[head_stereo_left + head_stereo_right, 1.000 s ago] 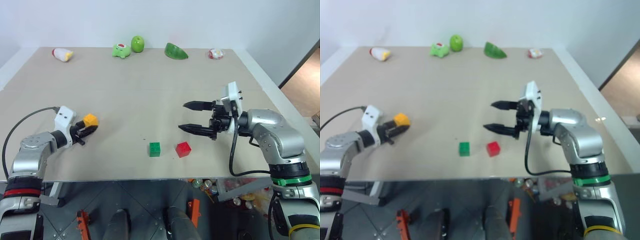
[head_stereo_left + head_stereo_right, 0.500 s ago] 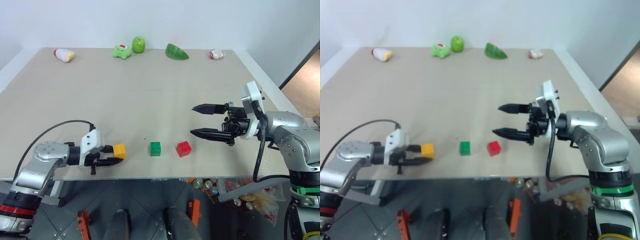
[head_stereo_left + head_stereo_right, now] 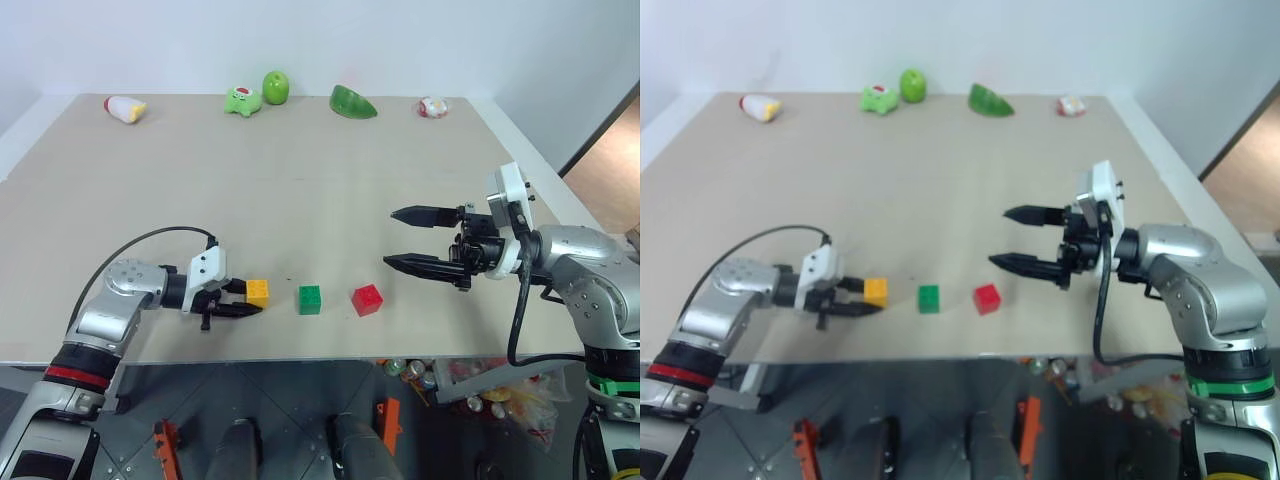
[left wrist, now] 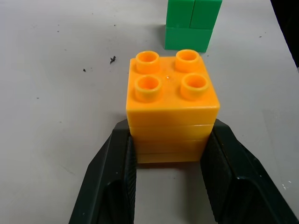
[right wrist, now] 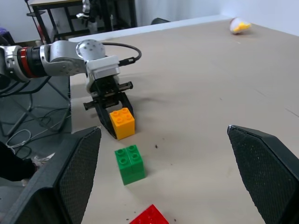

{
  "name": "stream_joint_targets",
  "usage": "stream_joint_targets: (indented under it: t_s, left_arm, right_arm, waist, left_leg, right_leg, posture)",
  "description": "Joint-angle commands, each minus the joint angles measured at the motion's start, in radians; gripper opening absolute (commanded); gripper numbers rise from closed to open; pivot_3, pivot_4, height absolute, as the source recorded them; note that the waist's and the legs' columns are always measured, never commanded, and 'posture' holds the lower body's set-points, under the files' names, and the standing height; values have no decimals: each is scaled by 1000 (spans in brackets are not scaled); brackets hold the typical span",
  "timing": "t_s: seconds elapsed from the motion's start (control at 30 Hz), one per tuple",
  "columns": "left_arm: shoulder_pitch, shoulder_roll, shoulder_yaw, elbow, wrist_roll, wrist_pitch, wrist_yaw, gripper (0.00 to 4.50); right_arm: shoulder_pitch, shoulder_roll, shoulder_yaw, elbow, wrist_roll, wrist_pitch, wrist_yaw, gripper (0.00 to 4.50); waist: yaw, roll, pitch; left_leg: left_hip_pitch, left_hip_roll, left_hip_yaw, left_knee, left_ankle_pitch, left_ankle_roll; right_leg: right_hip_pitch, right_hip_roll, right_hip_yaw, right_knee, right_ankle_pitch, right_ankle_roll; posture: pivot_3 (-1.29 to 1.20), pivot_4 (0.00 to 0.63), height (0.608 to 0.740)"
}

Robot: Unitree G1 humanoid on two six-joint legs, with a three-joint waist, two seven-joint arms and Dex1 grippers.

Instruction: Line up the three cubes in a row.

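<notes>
Progress: my left gripper (image 3: pixel 243 301) clamps the yellow-orange cube (image 3: pixel 258 292) low over the table (image 3: pixel 300 190), near edge, just left of the green cube (image 3: pixel 310 298) and red cube (image 3: pixel 367 299) | Left: release it in line | My right gripper (image 3: pixel 400 239) gapes wide, empty, right of them.

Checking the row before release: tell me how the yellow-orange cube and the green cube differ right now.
The yellow-orange cube is clamped between the left hand's black fingers; the green cube stands free on the table, touched by nothing. The yellow-orange cube sits at the left end of the row, the green cube in the middle beside the red cube. Both are small studded blocks, studs up.
</notes>
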Motion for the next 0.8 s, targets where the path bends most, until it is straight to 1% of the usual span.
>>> stream_joint_targets:
  t_s: [0.03, 0.23, 0.37, 0.43, 0.47, 0.5, 0.6, 0.63, 0.73, 0.8]
  left_arm:
    - [-5, 0, 3, -30, -7, -4, -16, 1310]
    - [21, 12, 20, -74, -29, 30, -25, 1310]
    - [41, 19, 17, -56, -4, -2, -19, 1310]
    - [29, 5, 27, -31, -10, 2, -2, 2328]
    - [22, 0, 31, -18, -13, 11, 4, 2695]
    - [17, 1, 33, -5, -14, 6, 0, 2963]
    - [3, 7, 45, 56, 19, -59, 35, 4002]
    - [0, 12, 53, 70, 20, -67, 42, 4162]
    - [7, 35, 79, 78, 12, -66, 56, 4162]
    - [44, 79, 116, 60, 1, -66, 52, 4162]
  right_arm:
    - [-5, -16, -33, -40, 14, -5, -7, 4500]
    - [-16, -12, -21, -31, 5, -15, -6, 4500]
    - [-31, -2, -2, -22, -9, -26, -3, 4500]
    - [-38, 0, 1, -18, -12, -29, 0, 4500]
    - [-40, 0, 2, -16, -14, -30, 1, 4500]
    - [-42, -1, 4, -14, -18, -32, 3, 4500]
    - [-44, -4, 6, -11, -26, -35, 8, 4500]
    - [-45, -4, 5, -9, -27, -35, 9, 4500]
    - [-44, -5, 0, -8, -29, -36, 12, 4500]
    - [-42, -10, -4, -5, -31, -37, 18, 4500]
  waist:
    - [0, 0, 0]
    - [0, 0, 0]
    - [0, 0, 0]
    - [0, 0, 0]
    - [0, 0, 0]
    - [0, 0, 0]
    - [0, 0, 0]
    - [0, 0, 0]
    - [-2, 0, 0]
    - [-3, 0, 0]
  left_leg:
    - [0, 0, 0, 0, 0, 0]
    - [0, 0, 0, 2, 0, 0]
    - [0, 0, 0, 3, 0, 0]
    - [0, 0, 0, 3, 0, 0]
    - [0, 0, 0, 3, 0, 0]
    - [0, 0, 0, 3, 0, 0]
    - [1, 0, 0, 3, 0, 0]
    - [1, 0, 0, 3, 1, 1]
    - [1, 0, 0, 3, 2, 3]
    - [1, 0, 0, 3, 2, 3]
  right_leg:
    - [0, 0, 0, 0, 0, 0]
    - [1, 0, 0, 0, 0, 0]
    - [1, 0, 0, 0, 0, -1]
    - [1, 0, 0, 0, 0, -1]
    - [1, 0, 0, 0, 0, -1]
    - [1, 0, 0, 0, 0, -1]
    - [1, 0, 0, 0, 0, -1]
    - [1, 0, 0, 0, 1, -1]
    - [1, 0, 0, 0, 1, -1]
    - [1, 0, 0, 0, 1, -2]
  posture:
    - [0, 150, 733]
    - [0, 150, 733]
    - [0, 150, 733]
    - [0, 150, 733]
    - [0, 150, 733]
    - [0, 150, 733]
    - [0, 150, 733]
    - [0, 150, 733]
    - [0, 150, 733]
    - [0, 150, 733]
